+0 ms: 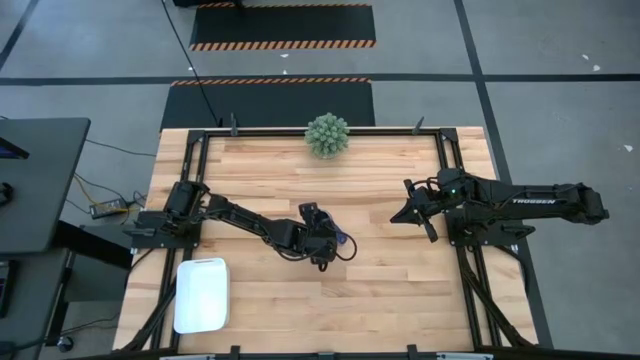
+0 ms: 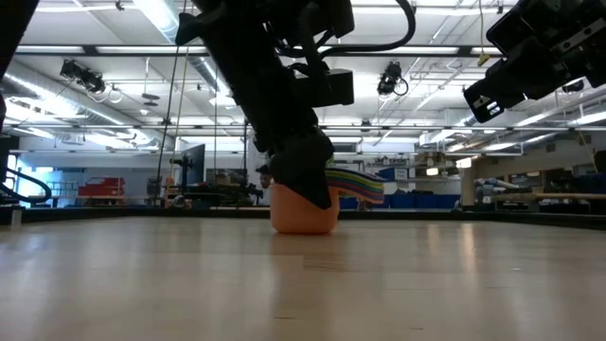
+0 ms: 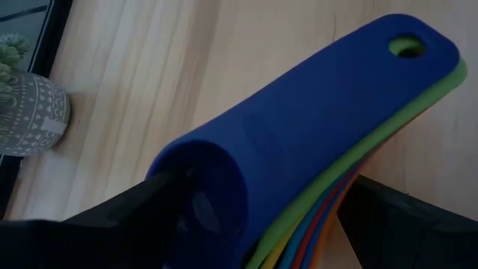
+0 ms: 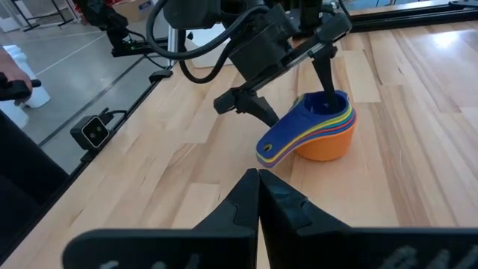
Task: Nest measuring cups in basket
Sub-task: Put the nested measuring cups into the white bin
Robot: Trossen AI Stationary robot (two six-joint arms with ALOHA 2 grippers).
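Observation:
The measuring cups [image 4: 321, 134] stand nested in one stack at mid-table, the orange one at the bottom on the wood and the dark blue one [image 3: 336, 97] on top. Their handles [image 2: 360, 185] fan out to one side. My left gripper [image 4: 299, 108] hangs open over the stack from above: one finger [image 4: 327, 82] reaches down into the dark blue bowl, the other [image 4: 258, 110] stands in the air beside the handles. The white basket [image 1: 200, 293] lies near the table's front left corner. My right gripper [image 4: 258, 183] waits shut above the table's right side, holding nothing. My left gripper has one finger [image 3: 142, 209] down inside the bowl of the top dark blue cup [image 3: 202, 187], coming slanting from above. The other finger [image 3: 403, 224] stays outside, clear of the handles. Whether the inner finger touches the bowl's wall I cannot tell. The stack sits upright on the table.
A spiky green plant in a grey pot [image 1: 327, 135] stands at the table's far edge, middle. Black rails [image 1: 445, 160] run along the table's sides. Bare wood lies between the stack and the basket.

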